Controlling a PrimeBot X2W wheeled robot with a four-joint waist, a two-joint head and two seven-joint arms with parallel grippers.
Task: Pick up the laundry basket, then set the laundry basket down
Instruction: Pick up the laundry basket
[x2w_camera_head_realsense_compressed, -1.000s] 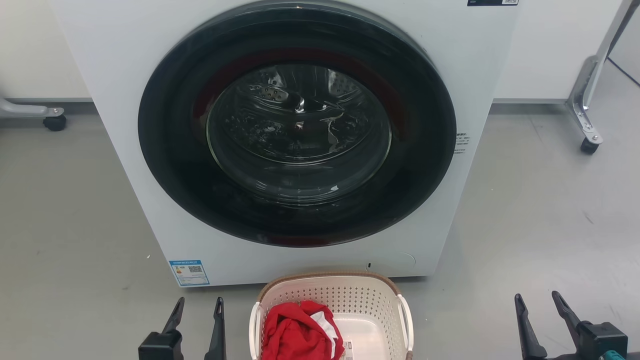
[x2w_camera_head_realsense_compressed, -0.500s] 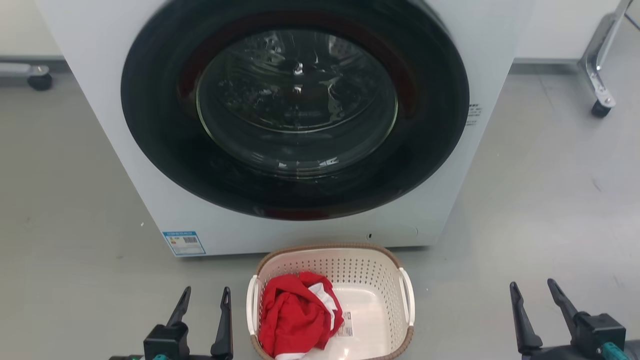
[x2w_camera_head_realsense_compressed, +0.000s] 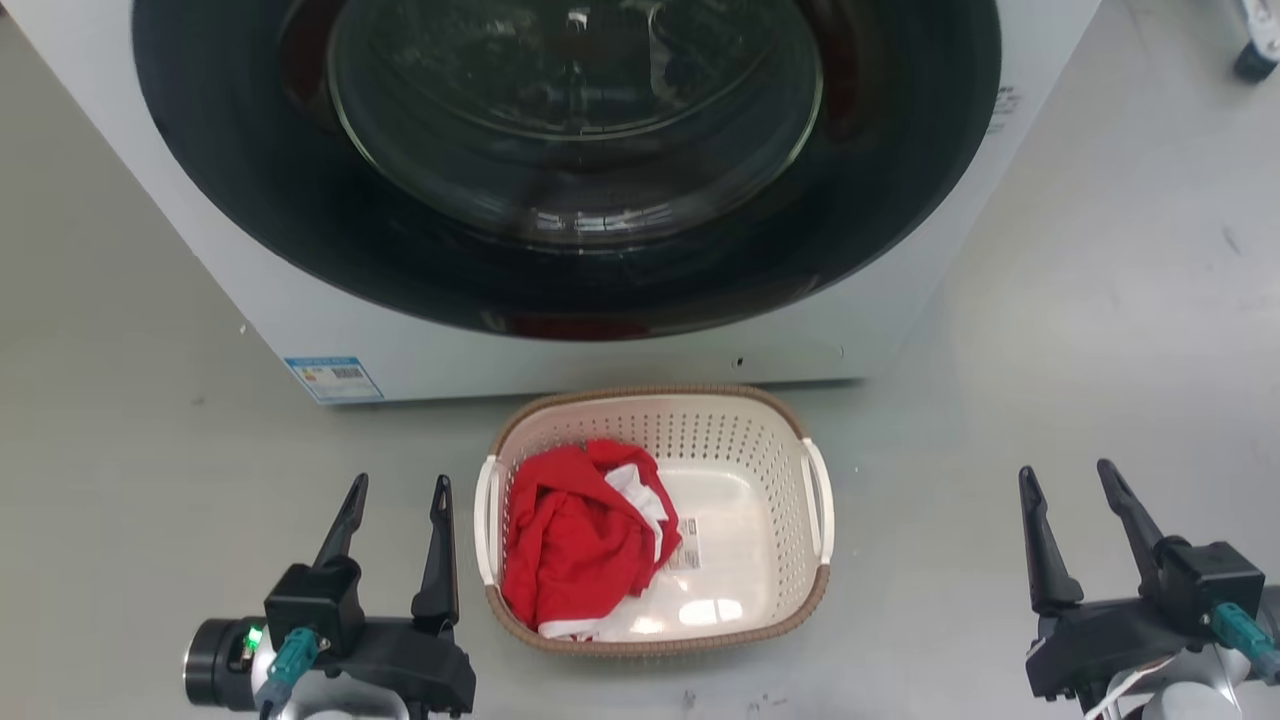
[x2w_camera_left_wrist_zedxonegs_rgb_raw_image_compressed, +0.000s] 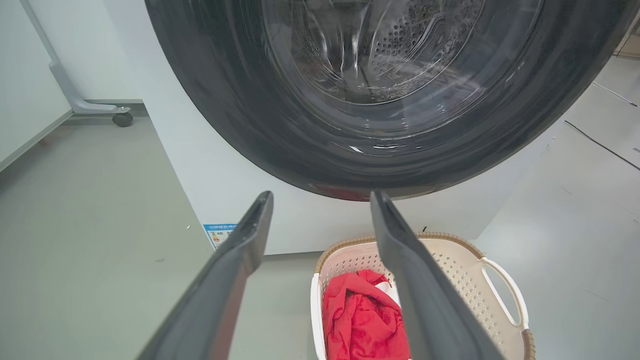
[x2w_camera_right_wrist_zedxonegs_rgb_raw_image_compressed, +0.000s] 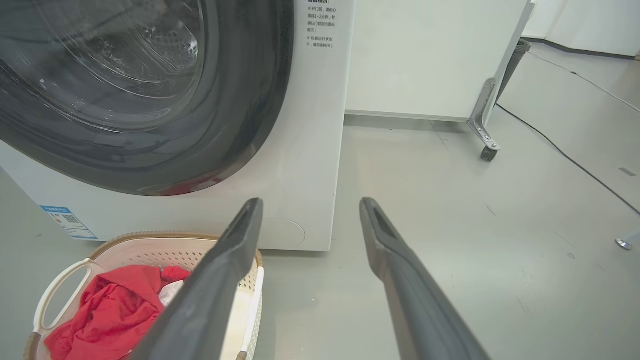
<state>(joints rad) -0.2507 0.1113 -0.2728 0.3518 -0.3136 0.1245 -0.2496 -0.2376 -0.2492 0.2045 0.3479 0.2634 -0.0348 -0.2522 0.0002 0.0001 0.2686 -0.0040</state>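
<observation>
Laundry basket (x2w_camera_head_realsense_compressed: 700, 435) sits on the grey floor (x2w_camera_head_realsense_compressed: 150, 450) just in front of the white washing machine (x2w_camera_head_realsense_compressed: 600, 365), its far rim close under the machine's dark round door (x2w_camera_head_realsense_compressed: 570, 150), and it lies between the two arms. The left end effector (x2w_camera_head_realsense_compressed: 400, 485) hangs just beside the basket's left handle (x2w_camera_head_realsense_compressed: 484, 520), fingers spread and holding nothing. The right end effector (x2w_camera_head_realsense_compressed: 1065, 470) is well apart from the right handle (x2w_camera_head_realsense_compressed: 822, 500), likewise spread and empty, so the left arm is plainly the nearer. From the left end effector the basket lies to the right; from the right one it lies to the left across a stretch of bare floor. Both point toward the far side, roughly parallel to the handles. Its long axis seems to run left to right, with a handle at each end, though the steep downward look makes that a judgement. A two-sided lift would need the right arm to close in much further than the left. The laundry basket is cream moulded plastic, rounded-rectangular, with walls pierced by rows of small holes, a brown woven-look band round the rim and smooth white loop handles. The glossy bottom catches the light and carries a small label (x2w_camera_head_realsense_compressed: 688, 530). A crumpled red garment (x2w_camera_head_realsense_compressed: 575, 535) with white trim fills the left half, which may make that side slightly heavier.
</observation>
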